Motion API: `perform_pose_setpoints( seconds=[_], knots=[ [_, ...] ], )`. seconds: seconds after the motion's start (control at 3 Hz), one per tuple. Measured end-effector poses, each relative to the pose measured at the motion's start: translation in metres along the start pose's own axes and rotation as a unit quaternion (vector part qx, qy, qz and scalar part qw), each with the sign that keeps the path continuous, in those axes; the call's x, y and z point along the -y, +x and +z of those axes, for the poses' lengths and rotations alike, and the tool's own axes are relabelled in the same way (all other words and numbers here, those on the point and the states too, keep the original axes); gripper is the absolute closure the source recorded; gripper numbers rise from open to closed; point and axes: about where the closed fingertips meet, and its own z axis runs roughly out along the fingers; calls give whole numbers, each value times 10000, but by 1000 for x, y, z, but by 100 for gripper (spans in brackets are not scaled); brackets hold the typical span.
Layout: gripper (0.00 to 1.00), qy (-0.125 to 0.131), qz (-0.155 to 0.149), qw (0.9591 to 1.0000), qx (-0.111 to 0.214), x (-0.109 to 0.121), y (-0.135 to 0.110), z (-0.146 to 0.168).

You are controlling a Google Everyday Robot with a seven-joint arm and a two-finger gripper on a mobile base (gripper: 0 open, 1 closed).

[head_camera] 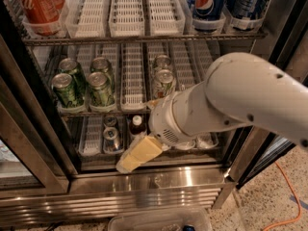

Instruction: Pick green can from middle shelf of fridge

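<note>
Several dark green cans stand in the left lanes of the middle shelf point(132, 81), a wire rack with white slotted trays; the front two are the green can point(66, 89) and its neighbour point(100, 88). Two paler whitish-green cans point(163, 83) stand in a lane to the right. My gripper point(127, 163), cream-coloured on the big white arm, hangs low in front of the bottom shelf, below and to the right of the green cans, touching none. The arm hides the right part of the middle shelf. The fridge point(144, 196) stands open.
The top rack holds red cans point(36, 6) at left and blue Pepsi cans point(209, 4) at right. The bottom rack holds a small bottle point(137, 124) and some cans point(111, 136). A clear plastic bin point(159, 220) sits below the fridge. An orange cable point(284, 196) lies on the floor at right.
</note>
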Motion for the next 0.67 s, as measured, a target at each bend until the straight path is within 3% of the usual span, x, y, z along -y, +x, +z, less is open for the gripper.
perform_pose_setpoints(
  seconds=[0.67],
  knots=[
    [0,63,212,9997,109,-3,-8,63]
  ],
)
